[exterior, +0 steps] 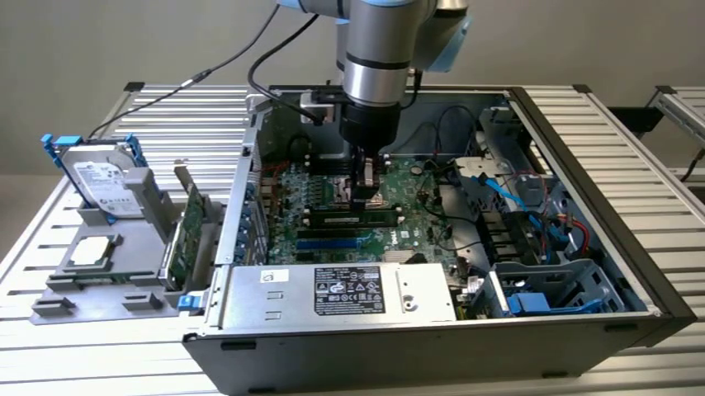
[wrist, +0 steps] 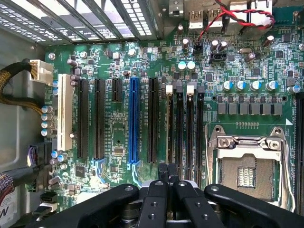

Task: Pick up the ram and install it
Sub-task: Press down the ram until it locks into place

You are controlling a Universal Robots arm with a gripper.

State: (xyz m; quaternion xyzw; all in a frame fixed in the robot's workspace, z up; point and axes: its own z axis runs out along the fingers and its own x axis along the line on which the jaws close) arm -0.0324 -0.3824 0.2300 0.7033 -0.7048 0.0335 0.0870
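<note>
The ram (exterior: 355, 219) is seen seated lengthwise in a mobo slot directly beneath the gripper (exterior: 366, 198), whose fingers are pressed together w/ nothing pinched, above the slots (wrist: 183, 123).

robot arm (exterior: 380, 49) cut off by frame edge, power-supply label (exterior: 347, 290) print unreadable

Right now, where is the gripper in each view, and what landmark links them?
Exterior view: the gripper, shut, is down inside the open computer case, over the middle of the motherboard.
Wrist view: the gripper is in the foreground, tips by the ends of the black memory slots.
Shared landmark: the blue expansion slot.
</note>
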